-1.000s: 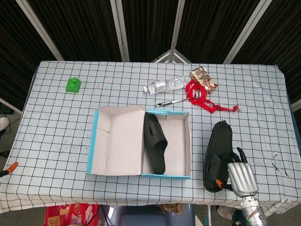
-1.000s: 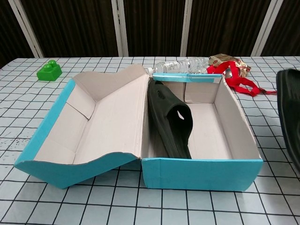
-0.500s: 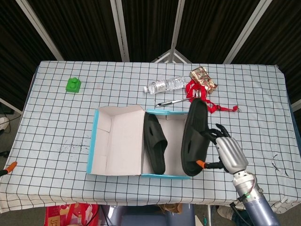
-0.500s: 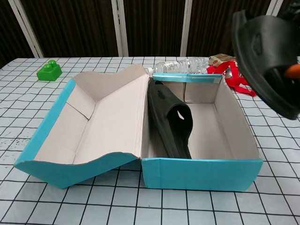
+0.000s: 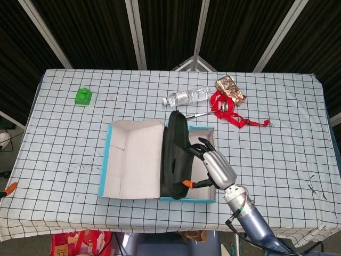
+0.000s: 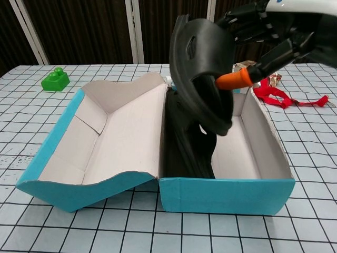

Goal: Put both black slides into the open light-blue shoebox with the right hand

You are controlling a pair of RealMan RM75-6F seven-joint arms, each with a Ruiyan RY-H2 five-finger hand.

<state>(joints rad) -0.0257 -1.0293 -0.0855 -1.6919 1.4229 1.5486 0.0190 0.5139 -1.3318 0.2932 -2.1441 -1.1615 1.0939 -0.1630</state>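
since the last frames my right hand (image 5: 216,166) has carried the second black slide (image 5: 175,154) leftward, from over the right wall of the light-blue shoebox (image 5: 189,199) to above its middle. i have that slide gripped on edge, sole to the left, fingers (image 6: 247,21) curled over its strap side and the orange-tipped thumb (image 6: 236,79) pressed against it. in the chest view its lower end hangs inside the box walls, just above the first black slide (image 6: 185,147), which lies along the left side of the box next to the opened lid (image 5: 133,160); i can't tell whether the two touch. my left hand isn't visible in either view. behind the box on the checked tablecloth (image 5: 64,138) i see a plastic bottle (image 5: 186,96), a pen (image 5: 198,114), a red ribbon (image 5: 234,116) and a crumpled foil wrapper (image 5: 230,87). a green block (image 5: 83,96) sits far to the left.
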